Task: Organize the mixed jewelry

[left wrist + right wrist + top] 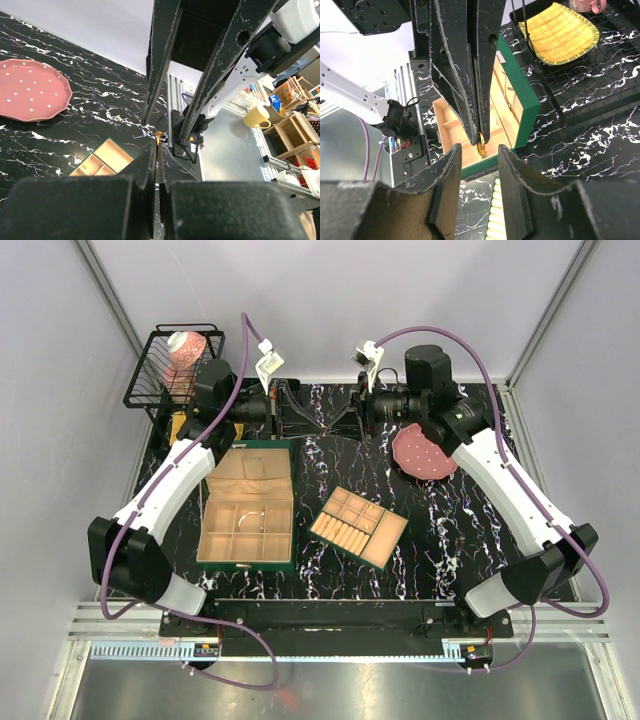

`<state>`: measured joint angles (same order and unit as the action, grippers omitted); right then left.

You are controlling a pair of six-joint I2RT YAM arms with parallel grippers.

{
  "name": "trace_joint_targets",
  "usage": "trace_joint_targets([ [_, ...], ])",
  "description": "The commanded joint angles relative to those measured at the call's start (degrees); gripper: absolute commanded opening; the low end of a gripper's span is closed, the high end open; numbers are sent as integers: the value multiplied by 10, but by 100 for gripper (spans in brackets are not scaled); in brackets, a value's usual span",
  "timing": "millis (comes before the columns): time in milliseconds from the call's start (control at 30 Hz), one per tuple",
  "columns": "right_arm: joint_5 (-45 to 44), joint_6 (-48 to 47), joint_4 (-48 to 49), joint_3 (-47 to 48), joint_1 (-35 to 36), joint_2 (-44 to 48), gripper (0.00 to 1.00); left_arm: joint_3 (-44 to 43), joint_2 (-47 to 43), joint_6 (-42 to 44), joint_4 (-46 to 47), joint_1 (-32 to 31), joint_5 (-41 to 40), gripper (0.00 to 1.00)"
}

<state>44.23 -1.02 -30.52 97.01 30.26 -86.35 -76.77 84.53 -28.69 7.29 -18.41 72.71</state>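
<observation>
Jewelry piece (481,143), gold, pinched mid-air at tips of clenched left pincer (156,150), over worktop (440,530) far end, inside released right pincer (479,151). Close right squarely before easing left off.

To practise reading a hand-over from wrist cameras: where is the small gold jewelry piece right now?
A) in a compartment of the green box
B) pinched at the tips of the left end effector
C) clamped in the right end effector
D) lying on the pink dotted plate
B: the right wrist view shows the left end effector shut on the gold piece, while the right end effector is open, with its fingers apart.
</observation>
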Motion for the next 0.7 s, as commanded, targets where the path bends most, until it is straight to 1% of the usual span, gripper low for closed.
trace_joint_targets([
  [0, 9, 8, 27, 5, -5, -4, 40, -3, -21, 11, 36, 1, 14, 0],
  [300, 26, 7, 28, 5, -4, -12, 29, 2, -21, -7, 58, 1, 15, 0],
  [500, 29, 8, 27, 5, -5, -10, 27, 6, -21, -7, 61, 1, 16, 0],
  [667, 31, 7, 27, 5, -4, -11, 16, 6, -21, -7, 62, 1, 16, 0],
])
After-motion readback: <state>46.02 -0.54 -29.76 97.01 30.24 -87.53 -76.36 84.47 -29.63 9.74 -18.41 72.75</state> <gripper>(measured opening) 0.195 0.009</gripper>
